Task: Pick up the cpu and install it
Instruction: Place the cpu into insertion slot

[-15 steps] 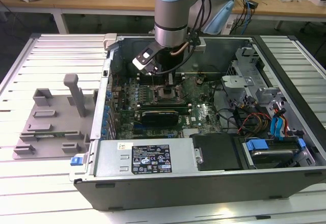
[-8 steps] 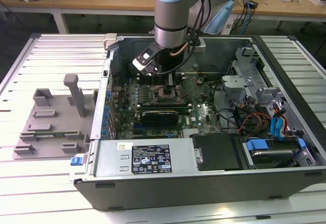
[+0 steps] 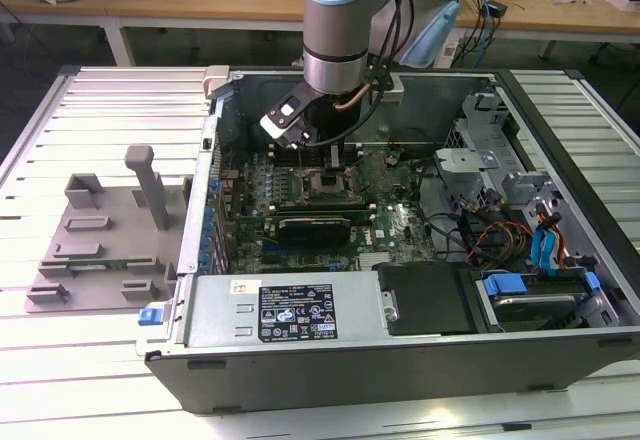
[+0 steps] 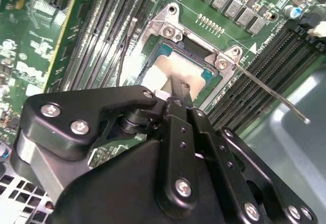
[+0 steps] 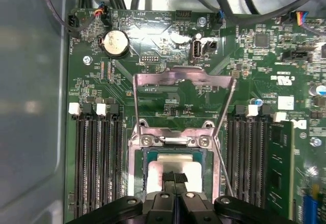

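Standing upper centre in the exterior view, the gripper (image 3: 325, 150), fingers narrow, meets the cpu (image 5: 173, 164): probably light, stiff, fragile; edges best.

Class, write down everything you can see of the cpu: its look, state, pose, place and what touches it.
The cpu is a flat square chip with a pale, silvery, metal-looking top and a thin greenish rim. It lies flat inside the open socket on the green motherboard, and the hinged metal load plate stands raised off it. The black hand sits right over it, hiding part of its top. Whether they touch cannot be judged.
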`<action>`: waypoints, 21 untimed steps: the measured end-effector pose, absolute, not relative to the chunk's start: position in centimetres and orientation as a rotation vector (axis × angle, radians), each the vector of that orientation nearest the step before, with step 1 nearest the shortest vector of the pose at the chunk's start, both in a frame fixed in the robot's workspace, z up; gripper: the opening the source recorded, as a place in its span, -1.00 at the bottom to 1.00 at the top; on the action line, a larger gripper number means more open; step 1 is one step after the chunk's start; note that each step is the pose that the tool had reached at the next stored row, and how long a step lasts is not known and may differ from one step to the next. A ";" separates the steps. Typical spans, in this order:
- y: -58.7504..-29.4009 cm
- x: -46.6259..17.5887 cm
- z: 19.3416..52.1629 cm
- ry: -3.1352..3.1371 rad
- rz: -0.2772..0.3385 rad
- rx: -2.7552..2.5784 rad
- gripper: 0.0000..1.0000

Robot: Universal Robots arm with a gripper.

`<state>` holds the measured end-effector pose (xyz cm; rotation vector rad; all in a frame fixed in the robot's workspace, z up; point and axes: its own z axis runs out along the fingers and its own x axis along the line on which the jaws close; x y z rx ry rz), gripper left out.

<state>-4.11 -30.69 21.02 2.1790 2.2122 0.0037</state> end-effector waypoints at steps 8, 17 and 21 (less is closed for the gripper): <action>-30.7 -4.1 22.1 2.259 0.005 2.131 -0.79; -30.7 -4.1 23.6 2.259 0.005 2.131 -0.79; -30.7 -4.1 23.7 2.259 0.005 2.130 -0.79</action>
